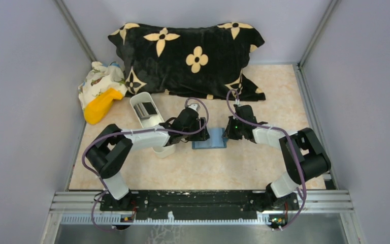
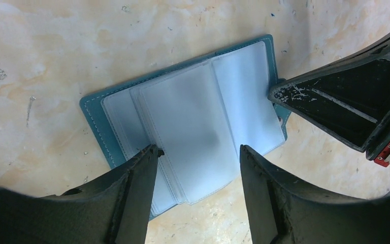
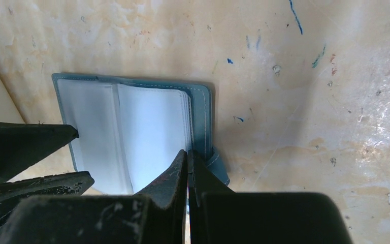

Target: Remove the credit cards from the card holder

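Observation:
The blue-teal card holder lies open on the table between my two grippers. Its clear sleeves are fanned out and look empty. My left gripper is open, its fingers straddling the sleeves' near edge just above them. My right gripper is shut, with its tips resting on the holder's outer edge beside the closing tab. Nothing shows between its fingers. Dark grey and silvery cards lie in the white tray to the left. No card shows in the holder.
A black pillow with tan flowers fills the back of the table. A patterned cloth and a yellow object lie at the back left. The right gripper's fingers show in the left wrist view. Grey walls enclose both sides.

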Tool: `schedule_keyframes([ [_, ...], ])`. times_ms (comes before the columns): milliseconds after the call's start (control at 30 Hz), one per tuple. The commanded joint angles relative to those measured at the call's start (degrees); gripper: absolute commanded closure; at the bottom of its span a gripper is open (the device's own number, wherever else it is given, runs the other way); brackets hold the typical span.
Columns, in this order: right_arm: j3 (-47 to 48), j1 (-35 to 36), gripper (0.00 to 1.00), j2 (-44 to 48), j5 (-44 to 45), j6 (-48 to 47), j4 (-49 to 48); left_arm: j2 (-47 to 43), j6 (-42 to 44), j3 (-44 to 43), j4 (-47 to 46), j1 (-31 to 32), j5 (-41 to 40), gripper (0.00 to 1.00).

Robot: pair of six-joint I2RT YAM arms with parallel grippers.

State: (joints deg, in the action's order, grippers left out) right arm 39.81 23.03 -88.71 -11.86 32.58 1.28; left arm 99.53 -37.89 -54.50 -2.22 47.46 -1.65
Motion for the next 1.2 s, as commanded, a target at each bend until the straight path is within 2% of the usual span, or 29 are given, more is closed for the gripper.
schedule_keyframes([
  [0, 0.07, 0.17, 1.0, -1.37, 0.52, -0.5, -1.86, 0.86, -1.45, -2.34, -3.95, 0.17, 4.13, 0.34],
  [833, -0.09, 0.15, 1.0, -1.77, 0.02, -0.64, -2.5, 2.28, -7.99, 3.05, -21.53, -2.94, 18.68, 0.35],
  [1167, -0.53, 0.08, 1.0, 1.96, 0.48, -0.84, -1.33, 5.46, -8.62, 0.5, -22.83, -3.08, 20.75, 0.35],
])
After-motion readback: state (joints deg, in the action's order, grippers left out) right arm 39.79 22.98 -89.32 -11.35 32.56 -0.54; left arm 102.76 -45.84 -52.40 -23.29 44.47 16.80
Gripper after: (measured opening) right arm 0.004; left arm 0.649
